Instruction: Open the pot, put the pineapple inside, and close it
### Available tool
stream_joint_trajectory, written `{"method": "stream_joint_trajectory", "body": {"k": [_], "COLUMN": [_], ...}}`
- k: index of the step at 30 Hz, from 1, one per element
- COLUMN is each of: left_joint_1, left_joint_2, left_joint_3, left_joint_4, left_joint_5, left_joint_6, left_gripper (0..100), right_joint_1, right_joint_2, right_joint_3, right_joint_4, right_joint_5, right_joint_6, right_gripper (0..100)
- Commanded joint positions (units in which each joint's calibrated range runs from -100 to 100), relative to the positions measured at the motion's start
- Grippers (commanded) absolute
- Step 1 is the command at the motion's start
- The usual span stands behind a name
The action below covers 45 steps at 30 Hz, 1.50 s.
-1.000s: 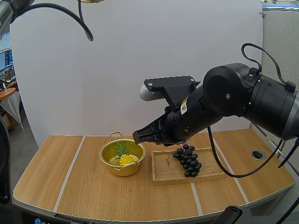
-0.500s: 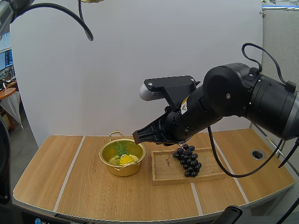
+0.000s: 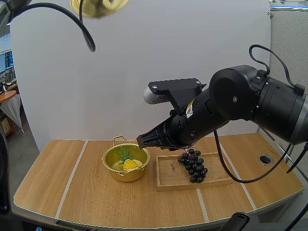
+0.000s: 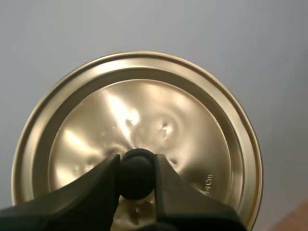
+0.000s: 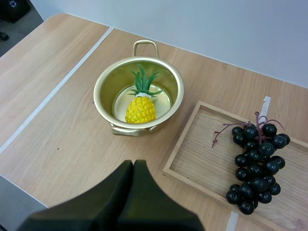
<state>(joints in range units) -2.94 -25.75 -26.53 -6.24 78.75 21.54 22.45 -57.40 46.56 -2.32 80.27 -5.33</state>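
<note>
The pot (image 5: 103, 89) stands open on the wooden table (image 3: 57, 178), a little left of the middle, with one loop handle at its far side. The pineapple (image 5: 140, 108) lies inside it on the bottom, its yellow body toward the near side and its green leaves pointing toward the far handle.

The lid (image 4: 144, 110) is not on the pot. The left gripper (image 4: 136, 166) holds it high in the air, well above the left part of the table. Its two fingers are clamped on the black knob (image 4: 136, 180) in the middle of the golden lid, one finger on each side.

The right gripper (image 3: 143, 140) hangs above the table, near the right rim of the pot. Its fingers lie together as one dark wedge and they hold nothing.

Just to the right of the pot is a wooden tray (image 3: 171, 177), not touching the pot. A bunch of dark grapes (image 3: 193, 166) lies in the tray, around its middle.
</note>
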Motion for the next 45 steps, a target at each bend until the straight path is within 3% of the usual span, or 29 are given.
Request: {"method": "stream_joint_trajectory", "body": {"k": [1, 13, 22, 30, 38, 45], "left_joint_1": [-0.19, -0.19, -0.19, -0.19, -0.19, -0.06], "left_joint_2": [0.8, 4.2, 6.7, 9.9, 17.6, 23.7], "left_joint_3": [1.8, 19.4, 37.0, 49.0, 52.4, 52.4], "left_joint_4": [0.5, 0.4, -5.0, -8.0, -13.4, -14.3], "left_joint_5": [18.7, 21.3, 21.3, 7.3, 4.1, -2.1], "left_joint_6": [-0.5, 3.0, 9.0, 13.1, 18.2, 20.5], "left_gripper": [0, 0, 0, 0, 0, 0], "right_joint_1": [0.0, 0.0, 0.0, 0.0, 0.0, 0.0], "right_joint_2": [-0.7, -0.7, -0.7, -0.7, -0.7, -0.7], "right_joint_3": [0.1, 0.1, 0.1, 0.1, 0.1, 0.1], "right_joint_4": [-0.3, -0.3, -0.3, -0.3, -0.3, -0.3], "right_joint_5": [0.4, 0.4, 0.4, 0.4, 0.4, 0.4], "right_joint_6": [-0.3, -0.3, -0.3, -0.3, -0.3, -0.3], "right_gripper": [0, 0, 0, 0, 0, 0]}}
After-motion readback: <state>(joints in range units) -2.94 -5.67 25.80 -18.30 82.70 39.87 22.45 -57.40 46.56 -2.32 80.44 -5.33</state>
